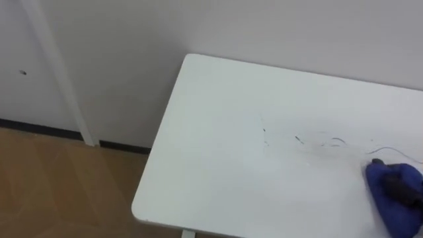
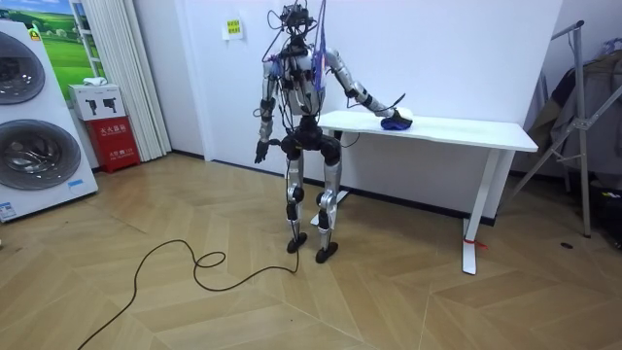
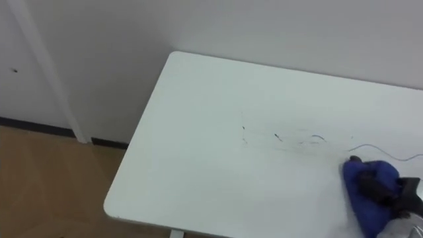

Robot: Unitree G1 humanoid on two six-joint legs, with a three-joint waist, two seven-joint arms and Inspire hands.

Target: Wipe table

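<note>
White table (image 1: 198, 165) is carrying thin dark scribble marks (image 1: 317, 142) across its middle, running toward the right. Blue cloth (image 1: 390, 192) is sitting bunched on the tabletop at the right-hand end of that line of marks, just touching a thin curl of line there. The marks left of the cloth are showing broken and smeared, partly wiped already, so by the look of it the wiping is not yet done; the left end of the top is looking bare.

Robot is standing at the table's end, facing the wall. Right hand (image 1: 402, 188) is reaching out low over the top, buried in the cloth and pressing it down; whether it is gripping or only pressing cannot be told. Left hand (image 2: 260, 151) is hanging at the robot's side, idle.
</note>
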